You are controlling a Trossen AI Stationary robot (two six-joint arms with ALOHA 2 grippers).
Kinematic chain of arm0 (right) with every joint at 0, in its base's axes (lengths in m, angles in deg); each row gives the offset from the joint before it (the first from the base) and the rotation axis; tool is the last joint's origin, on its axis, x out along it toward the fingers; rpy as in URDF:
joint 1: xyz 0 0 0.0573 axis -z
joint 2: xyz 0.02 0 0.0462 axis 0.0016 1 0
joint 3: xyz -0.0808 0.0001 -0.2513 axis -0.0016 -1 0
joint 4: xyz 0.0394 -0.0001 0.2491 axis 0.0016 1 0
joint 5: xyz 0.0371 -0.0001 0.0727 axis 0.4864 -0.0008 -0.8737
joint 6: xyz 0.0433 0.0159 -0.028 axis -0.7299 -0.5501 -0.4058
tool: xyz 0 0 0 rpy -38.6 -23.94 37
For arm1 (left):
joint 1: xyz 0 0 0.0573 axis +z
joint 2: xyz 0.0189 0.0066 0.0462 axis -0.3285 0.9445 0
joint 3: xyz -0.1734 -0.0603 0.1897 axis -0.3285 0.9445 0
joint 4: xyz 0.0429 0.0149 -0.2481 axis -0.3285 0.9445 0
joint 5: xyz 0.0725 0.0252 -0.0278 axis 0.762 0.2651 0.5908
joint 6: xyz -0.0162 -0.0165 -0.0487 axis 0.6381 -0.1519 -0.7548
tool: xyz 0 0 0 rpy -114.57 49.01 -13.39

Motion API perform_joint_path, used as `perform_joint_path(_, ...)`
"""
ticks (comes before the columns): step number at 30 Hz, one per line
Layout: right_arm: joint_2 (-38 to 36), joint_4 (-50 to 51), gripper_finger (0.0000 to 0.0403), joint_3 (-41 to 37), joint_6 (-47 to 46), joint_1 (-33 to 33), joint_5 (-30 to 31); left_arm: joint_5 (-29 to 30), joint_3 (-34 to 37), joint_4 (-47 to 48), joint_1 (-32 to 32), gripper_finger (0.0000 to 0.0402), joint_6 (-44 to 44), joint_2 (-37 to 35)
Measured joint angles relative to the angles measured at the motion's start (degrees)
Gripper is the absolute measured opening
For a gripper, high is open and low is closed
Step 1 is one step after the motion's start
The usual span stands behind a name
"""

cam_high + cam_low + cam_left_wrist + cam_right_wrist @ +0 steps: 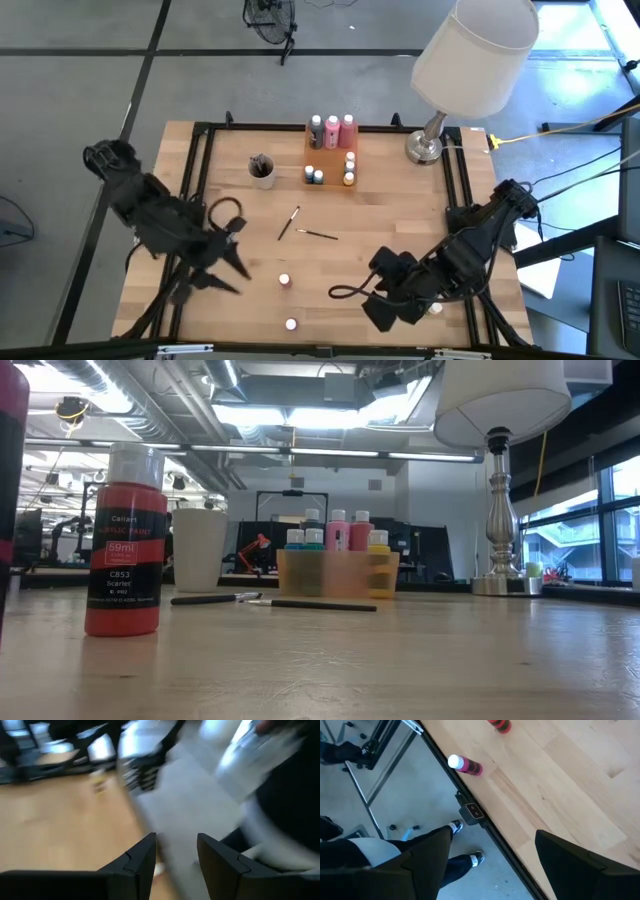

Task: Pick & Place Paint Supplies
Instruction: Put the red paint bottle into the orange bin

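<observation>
Wooden table [400,215], lamp [470,60] at the far right corner. Left gripper [238,266] sits near the left edge, fingers [142,862] partly apart, empty. Right gripper [385,310] sits at the near edge, jaws wide, empty. Two paintbrushes [305,228] lie on the wood between and beyond both grippers. Two loose paint pots [285,281] stand between the grippers near the front. Orange tray [332,160], far beyond, holds three squeeze bottles [333,131] and small pots. White cup [262,168] beside the tray.
</observation>
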Motion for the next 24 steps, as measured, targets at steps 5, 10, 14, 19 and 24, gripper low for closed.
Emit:
perform_joint_path(5,0.10,0.13,0.0296,0.00,3.43,-0.03,-0.04,13.46,-10.20,15.69,-0.06,0.0139,6.45,8.95)
perform_joint_path(10,0.10,0.13,0.0296,0.00,7.95,-0.03,-0.14,13.32,-11.11,14.62,-0.06,0.0139,6.87,13.85)
perform_joint_path(14,0.10,0.15,0.0296,0.00,11.14,-0.05,-1.14,12.03,-11.09,14.06,0.93,0.0139,7.80,16.63)
perform_joint_path(19,0.10,0.15,0.0296,0.00,14.15,-0.38,-1.08,2.28,-11.09,14.44,4.45,0.0140,5.35,18.12)
perform_joint_path(24,0.23,0.15,0.0296,0.00,15.56,-0.36,-0.66,-4.50,-11.09,14.47,6.51,0.0160,1.90,18.27)
